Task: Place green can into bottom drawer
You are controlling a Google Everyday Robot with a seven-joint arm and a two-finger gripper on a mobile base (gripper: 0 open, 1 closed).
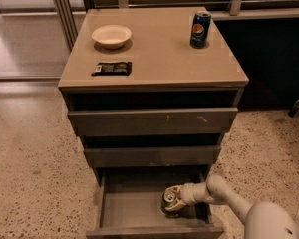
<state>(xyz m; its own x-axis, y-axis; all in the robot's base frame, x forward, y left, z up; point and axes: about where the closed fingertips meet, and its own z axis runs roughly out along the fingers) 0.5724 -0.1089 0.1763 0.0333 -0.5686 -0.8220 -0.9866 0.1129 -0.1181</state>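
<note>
Three drawers sit under the worktop, and the bottom drawer is pulled out. Inside it, at the right side, the green can stands on the floor with the hand closed around it. On the worktop, a bowl is near the back left corner, a dark packet by the front edge, and a blue Pepsi can near the back right corner.

My cream-white hand, down in the grey-brown bottom drawer, clasps the green can, mottled olive with a silver top. The worktop is plain tan. Near its back left corner sits a pale cream bowl. By the front left edge lies a black packet. Near the back right corner stands a blue Pepsi can with a red and white roundel. The floor is speckled beige.
</note>
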